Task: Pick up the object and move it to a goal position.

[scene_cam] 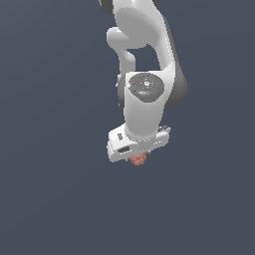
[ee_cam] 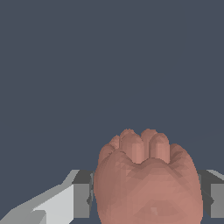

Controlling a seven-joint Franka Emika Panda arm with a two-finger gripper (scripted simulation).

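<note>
Exterior view, arm: the white, glossy Franka arm (scene_cam: 144, 64) reached down the middle of the frame over a plain dark blue-grey ground, wrist pointed toward the camera.
Exterior view, gripper: the white gripper (scene_cam: 138, 153) sat at the low end of the arm; its fingers were hidden under the hand body, so their spread could not be read here.
Exterior view, object: the small, lumpy, salmon-pink ball (scene_cam: 138, 159) peeked out just below the hand, touching it, mostly covered.
Exterior view, goal: no marker showed anywhere, so the target spot could not be told.
Wrist view, object: the bumpy pink ball (ee_cam: 146, 179) filled the space between the fingers, ridged lobes facing the camera.
Wrist view, fingers: grey pads (ee_cam: 81, 200) stood hard against the ball on one side, with the other pad (ee_cam: 217, 200) close at the opposite flank; it looked clamped on the ball, jaws wide.
Wrist view, contact: whether the far pad truly touched was hard to tell.
Step in hand: judged a carry toward the goal.
Doing it well: hold squeeze steady, move smoothly, avoid jerks, since a rounded, lumpy surface could roll out of flat pads.
</note>
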